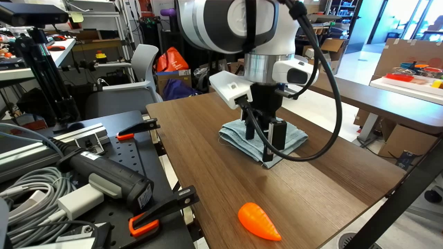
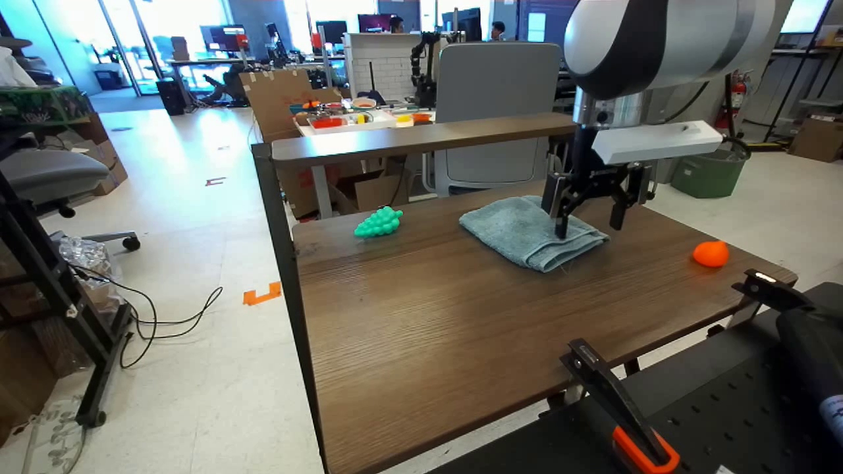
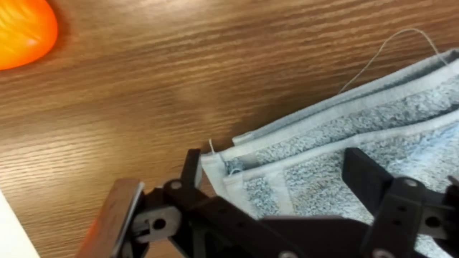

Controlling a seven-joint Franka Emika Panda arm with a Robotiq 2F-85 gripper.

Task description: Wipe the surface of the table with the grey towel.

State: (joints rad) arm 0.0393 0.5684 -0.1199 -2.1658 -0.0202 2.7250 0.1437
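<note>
The gripper point(image 3: 273, 154) points down over the table point(image 2: 408, 316), its fingers point(image 3: 190, 163) spread wide. Beneath it on the table lies the towel point(image 2: 514, 227), folded, its layers showing along the edges; whether the fingers touch the towel I cannot tell. In the wrist view one finger stands at the towel's corner and the other, at three o'clock from it, over the towel; a thread point(image 3: 412, 29) loops out between one and two o'clock from the gripper. In an exterior view the orange object point(image 1: 256, 219) sits on the table at six o'clock from the towel, and two clamps point(image 1: 169, 205) on a black bench point(image 1: 147, 154) at eight and nine. In an exterior view a green object point(image 2: 379, 222) lies at the towel's nine o'clock.
</note>
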